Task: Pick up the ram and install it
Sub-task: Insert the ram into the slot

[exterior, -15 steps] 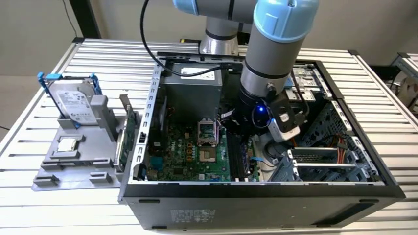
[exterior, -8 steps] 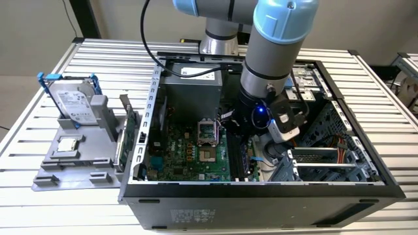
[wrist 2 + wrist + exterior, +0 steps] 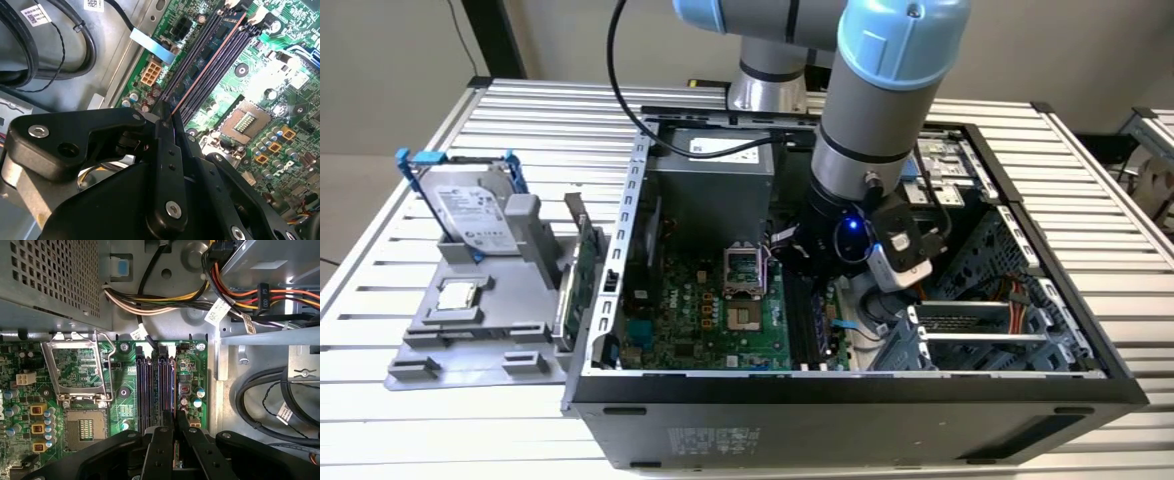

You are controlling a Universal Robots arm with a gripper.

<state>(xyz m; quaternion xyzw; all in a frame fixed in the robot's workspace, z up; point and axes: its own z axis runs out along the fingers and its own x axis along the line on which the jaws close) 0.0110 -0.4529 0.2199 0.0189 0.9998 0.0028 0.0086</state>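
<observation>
The black two-fingered gripper is closed on the slim green circuit-board ram, seen edge-on between its fingers and poised right over the black memory slots of the green motherboard inside the open computer case. I judge the ram light, stiff and fragile, best pinched by its flat faces mid-length, clear of the contact edge. I count one ram and four slots.

Little print is legible. White stickers with unreadable print sit on the hard drive left of the computer case in the exterior view and on the power supply inside the case. White tags wrap cables inside it.
</observation>
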